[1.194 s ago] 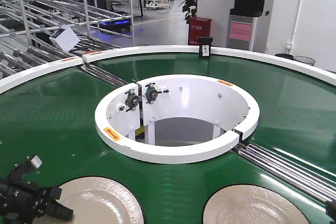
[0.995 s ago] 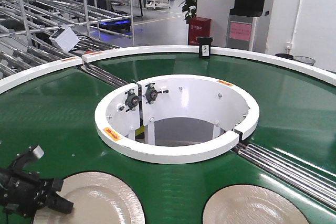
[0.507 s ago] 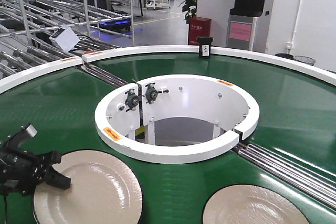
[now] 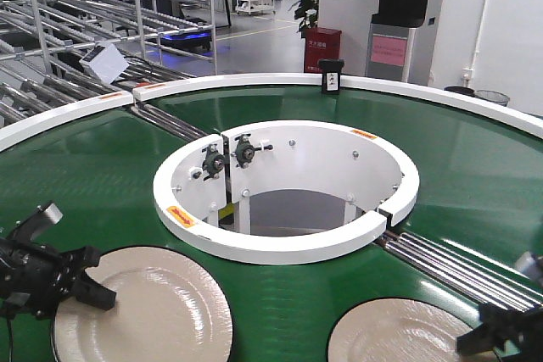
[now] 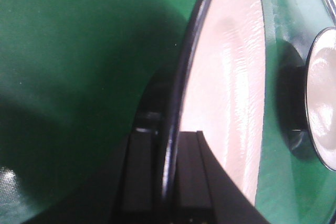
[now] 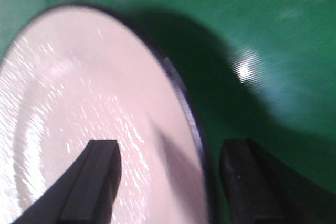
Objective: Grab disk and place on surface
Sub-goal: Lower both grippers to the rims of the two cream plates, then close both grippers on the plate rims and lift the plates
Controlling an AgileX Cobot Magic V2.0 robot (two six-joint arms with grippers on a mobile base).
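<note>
Two cream discs with dark rims lie over the green conveyor belt (image 4: 102, 184). My left gripper (image 4: 81, 290) is shut on the left rim of the left disc (image 4: 148, 307). In the left wrist view that disc (image 5: 226, 87) runs edge-on between the fingers (image 5: 142, 171) of the left gripper (image 5: 168, 150). My right gripper (image 4: 501, 332) stands open at the right disc (image 4: 394, 336). In the right wrist view it (image 6: 170, 169) straddles the rim of this disc (image 6: 79, 103), one finger over the face and one outside. The dark glossy surface is out of view.
A white inner ring (image 4: 280, 247) encloses the belt's central opening, with bearings on its wall. Metal rollers (image 4: 458, 264) cross the belt at the right and at the back left. A white outer rim (image 4: 254, 80) bounds the belt. The other disc (image 5: 323, 93) shows at the left wrist view's right edge.
My left gripper has moved up and away from the camera with the left disc in it. My right gripper has come into view at the bottom right, by the right disc.
</note>
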